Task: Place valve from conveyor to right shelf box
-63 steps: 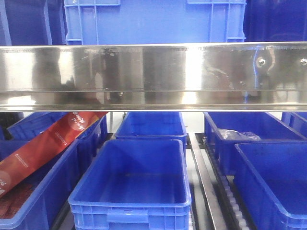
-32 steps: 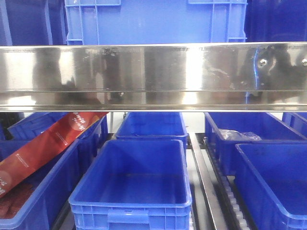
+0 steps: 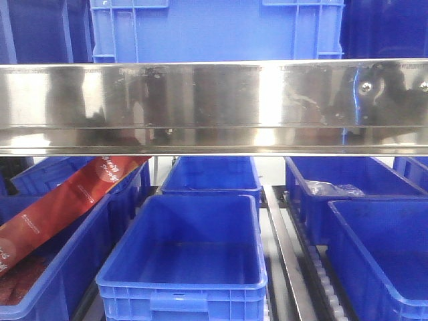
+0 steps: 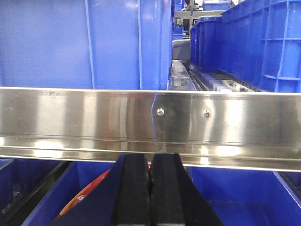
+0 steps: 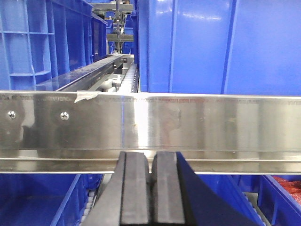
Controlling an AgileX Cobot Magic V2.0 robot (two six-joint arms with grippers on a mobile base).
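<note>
While the front view is filled by a shelving rack, its polished steel shelf rail runs straight across the picture and serves as the landmark. Above that rail stands a tall blue crate. Below the rail, a row of open blue bins sits on roller tracks: the centre bin is empty, the bin at the left holds a long red packet, and the bin behind at the right holds a clear plastic bag. Just below the rail in each wrist view, the left claw and the right claw have their black pads pressed together with nothing between. No valve appears in any view.
</note>
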